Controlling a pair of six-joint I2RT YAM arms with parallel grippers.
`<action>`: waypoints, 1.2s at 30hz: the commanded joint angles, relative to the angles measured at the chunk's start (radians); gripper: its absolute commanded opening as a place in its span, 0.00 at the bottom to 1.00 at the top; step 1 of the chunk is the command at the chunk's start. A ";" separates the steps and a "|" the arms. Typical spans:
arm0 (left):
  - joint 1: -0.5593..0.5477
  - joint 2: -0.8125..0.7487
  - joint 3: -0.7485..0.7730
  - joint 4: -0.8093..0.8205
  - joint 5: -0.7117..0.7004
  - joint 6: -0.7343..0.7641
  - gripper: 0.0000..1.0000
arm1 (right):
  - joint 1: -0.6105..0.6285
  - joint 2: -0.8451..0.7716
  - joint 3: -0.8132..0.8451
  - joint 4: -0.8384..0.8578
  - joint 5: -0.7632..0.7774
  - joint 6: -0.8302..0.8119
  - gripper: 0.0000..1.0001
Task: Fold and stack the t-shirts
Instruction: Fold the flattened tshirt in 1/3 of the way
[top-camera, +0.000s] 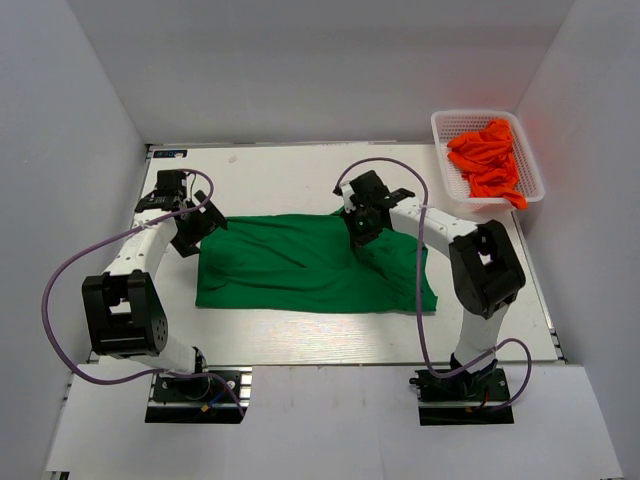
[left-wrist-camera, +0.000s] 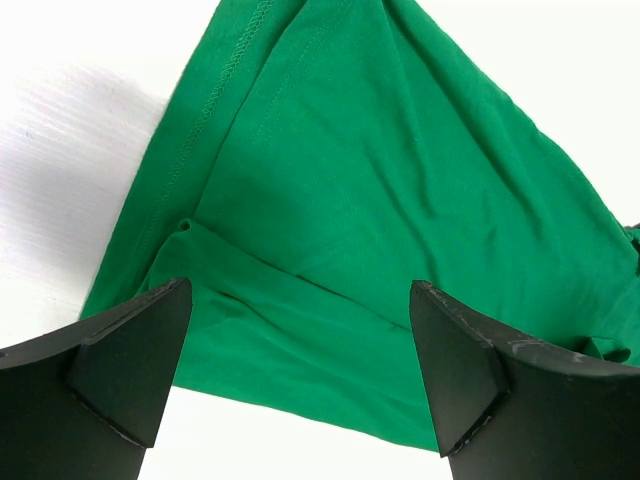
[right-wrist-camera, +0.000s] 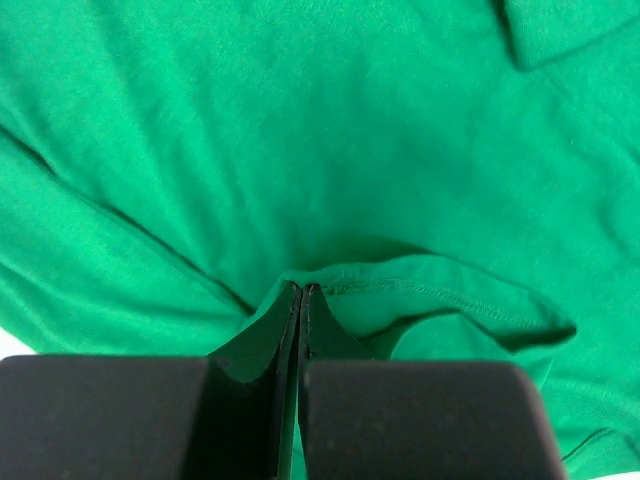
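Lying long from the left edge toward the right edge, the green shirt (top-camera: 300, 270) sat in the middle of the worktop (top-camera: 280, 175). The right end effector (right-wrist-camera: 301, 295) was pinched tight on a fold near its far hem. The left end effector (left-wrist-camera: 300, 300) stood wide, just over the shirt's far left corner, nearest to it. The orange shirts (top-camera: 488, 160) lay in the basket (top-camera: 443, 122) at the far right corner.

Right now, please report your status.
Left gripper: jaws open at green shirt edge. Right gripper: jaws shut on shirt. Orange shirts in basket.
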 joint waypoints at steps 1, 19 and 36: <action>0.005 -0.040 0.012 0.004 0.010 0.008 1.00 | 0.003 0.027 0.072 -0.045 -0.013 -0.062 0.00; -0.004 -0.040 -0.006 0.027 0.079 0.019 1.00 | -0.074 -0.117 -0.017 0.049 0.068 0.098 0.62; -0.035 0.020 -0.198 0.234 0.235 0.076 1.00 | -0.241 -0.058 -0.137 0.124 0.015 0.051 0.45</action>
